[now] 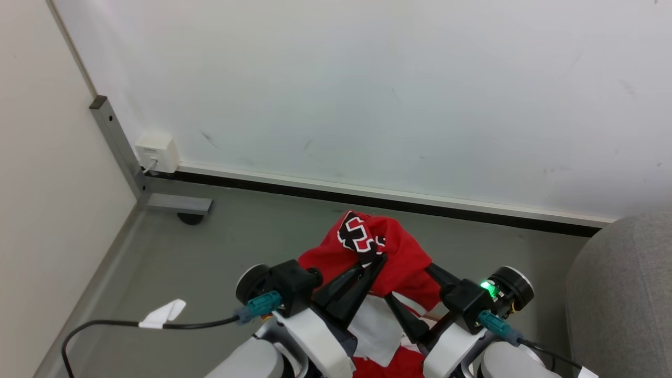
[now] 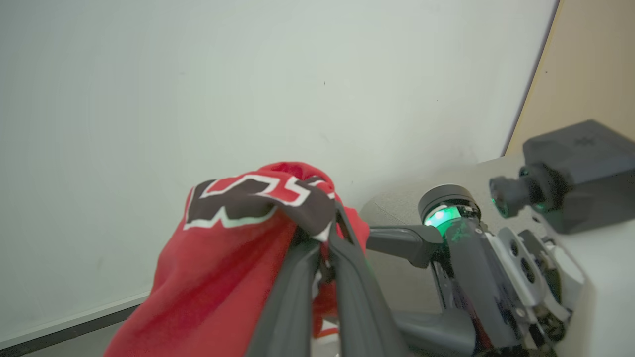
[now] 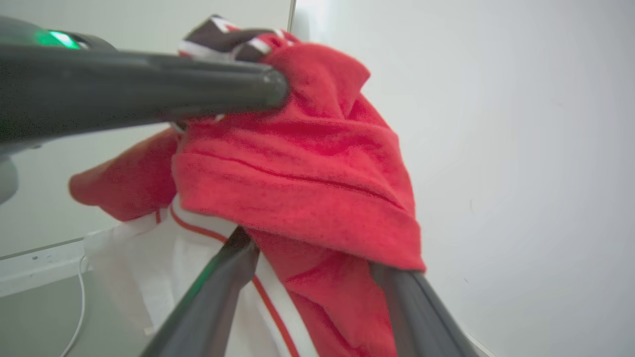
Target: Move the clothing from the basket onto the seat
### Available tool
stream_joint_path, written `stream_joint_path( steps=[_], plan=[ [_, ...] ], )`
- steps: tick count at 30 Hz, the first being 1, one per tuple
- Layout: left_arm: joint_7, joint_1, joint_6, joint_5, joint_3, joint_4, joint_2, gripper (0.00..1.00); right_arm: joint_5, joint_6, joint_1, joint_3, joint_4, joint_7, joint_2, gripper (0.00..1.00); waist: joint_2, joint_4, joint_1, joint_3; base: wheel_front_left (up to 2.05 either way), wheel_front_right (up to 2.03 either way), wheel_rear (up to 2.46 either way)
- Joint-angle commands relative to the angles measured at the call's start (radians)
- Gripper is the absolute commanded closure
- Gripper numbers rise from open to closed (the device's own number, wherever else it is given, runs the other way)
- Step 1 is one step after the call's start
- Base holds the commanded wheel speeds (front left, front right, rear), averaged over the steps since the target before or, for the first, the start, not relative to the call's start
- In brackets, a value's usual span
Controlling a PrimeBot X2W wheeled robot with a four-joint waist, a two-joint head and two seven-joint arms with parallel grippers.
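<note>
- Left claw (image 1: 378, 260) angled up, pinched tight on the clothing (image 1: 407, 252) at its lettering.
- Right claw (image 1: 407, 283) alongside, angled likewise, jaws spread wide, fabric draped over them.

This looks like a bare lab or test room, not a lived-in home. It has a plain white wall (image 1: 367, 79), a grey floor (image 1: 236, 241) and a dark skirting (image 1: 367, 201). There is a surface-mounted socket box (image 1: 156, 152), a beige partition (image 1: 42, 184) on a metal foot (image 1: 176, 202), and one grey seat (image 1: 625, 294).
</note>
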Motion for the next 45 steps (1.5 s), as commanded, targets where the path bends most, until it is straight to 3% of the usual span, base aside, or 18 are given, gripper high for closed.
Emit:
stream_joint_path(
  steps=[1,4,5,7,8,34,38,39,40,41,45],
  plan=[
    [0.005,-0.004,-0.003,-0.001,-0.001,0.003,0.000,1.00,-0.013,-0.002,-0.002,-0.011,-0.007,0.001,0.000,0.00,0.0000,0.006,0.0000,0.001,0.00,0.00,0.00],
    [0.006,-0.007,-0.006,-0.006,-0.007,0.005,0.000,1.00,-0.035,-0.002,0.014,-0.025,-0.019,0.001,0.014,0.00,0.0000,0.013,0.0000,0.003,0.00,0.00,0.00],
    [0.005,-0.009,-0.006,-0.008,-0.009,0.006,0.001,1.00,-0.038,-0.002,0.017,-0.026,-0.023,0.001,0.015,0.08,0.0000,0.015,0.0000,0.005,0.00,0.00,0.00],
    [0.005,-0.010,-0.006,-0.009,-0.011,0.007,0.002,1.00,-0.037,-0.002,0.023,-0.020,-0.025,0.001,0.018,0.96,0.0000,0.017,0.0000,0.007,0.00,0.00,0.00],
    [0.004,-0.011,-0.006,-0.009,-0.012,0.008,0.003,1.00,-0.029,-0.002,0.026,-0.013,-0.018,0.001,0.020,1.00,0.0000,0.017,0.0000,0.007,0.00,0.00,0.00],
    [-0.015,-0.023,0.023,-0.036,0.016,0.015,0.032,1.00,0.037,-0.002,0.057,-0.005,-0.070,0.001,0.019,1.00,0.0000,-0.043,0.0000,0.014,0.00,0.00,0.00],
    [-0.019,-0.018,0.026,-0.039,0.017,0.008,0.036,0.80,0.035,-0.002,0.062,-0.015,-0.081,0.001,0.023,1.00,0.0000,-0.063,0.0000,0.019,0.00,0.00,0.00],
    [-0.020,-0.017,0.027,-0.040,0.018,0.005,0.037,0.70,0.035,-0.002,0.062,-0.016,-0.082,0.001,0.024,1.00,0.0000,-0.069,0.0000,0.020,0.00,0.00,0.00],
    [-0.020,-0.017,0.031,-0.041,0.018,0.004,0.038,0.53,0.035,-0.002,0.062,-0.018,-0.085,0.001,0.026,1.00,0.0000,-0.076,0.0000,0.021,0.00,0.00,0.00],
    [-0.023,-0.016,0.034,-0.045,0.024,0.001,0.037,0.00,0.034,-0.002,0.062,-0.019,-0.089,0.001,0.027,1.00,0.0000,-0.085,0.0000,0.022,0.00,0.00,0.00],
    [-0.023,-0.011,0.036,-0.048,0.025,-0.008,0.042,0.00,0.034,-0.002,0.062,-0.037,-0.101,0.001,0.031,1.00,0.0000,-0.125,0.0000,0.026,0.00,0.00,0.00]
  ],
)
